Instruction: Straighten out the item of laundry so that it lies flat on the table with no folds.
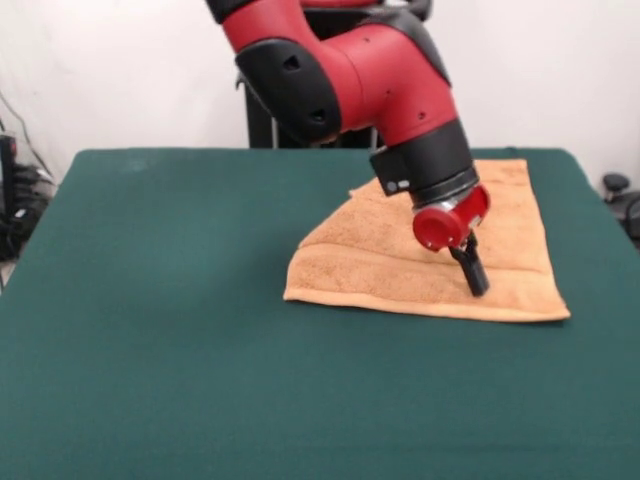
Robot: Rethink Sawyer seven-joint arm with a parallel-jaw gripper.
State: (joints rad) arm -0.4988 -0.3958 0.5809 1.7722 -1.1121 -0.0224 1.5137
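The item of laundry point(370, 262) is an orange-tan towel lying on the right half of the table point(180, 330), which is covered in dark green cloth. Its left side is folded over diagonally, so the left edge runs at a slant from the far right toward the near left. The near edge shows a doubled layer. My gripper point(476, 277) hangs from the red arm over the towel's near right part, its black tip low at the cloth. It stands aslant and closed; I cannot make out whether it touches the towel.
Dark cables and gear point(18, 200) sit off the table's left edge. A black object point(620, 195) stands past the right edge. A white wall lies behind the table.
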